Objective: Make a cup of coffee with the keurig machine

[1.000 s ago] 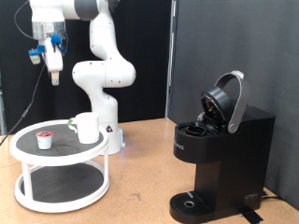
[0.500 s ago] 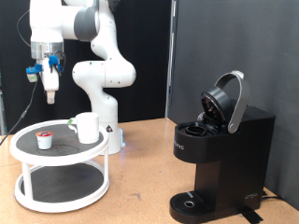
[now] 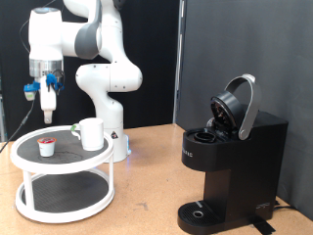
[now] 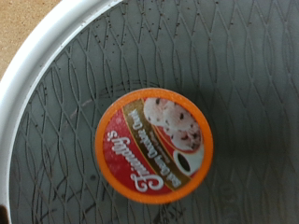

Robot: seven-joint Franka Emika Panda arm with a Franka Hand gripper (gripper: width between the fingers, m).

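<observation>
Hovering: two-finger gripper (image 3: 49,115) hangs above the small red-topped white coffee pod (image 3: 45,147); whether its fingers are spread, I cannot tell.
Pod: upright on the white round two-tier stand (image 3: 29,162); judged light, foil fragile; grasp sidewalls.
Cup: plain white ceramic mug (image 3: 91,133) beside it; rigid, slippery.
Machine: black boxy keurig machine (image 3: 230,162), lid raised, well apart.

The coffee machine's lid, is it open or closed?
Open. The keurig machine has its rounded lid tipped up and back, so the pod holder underneath is showing.
</observation>
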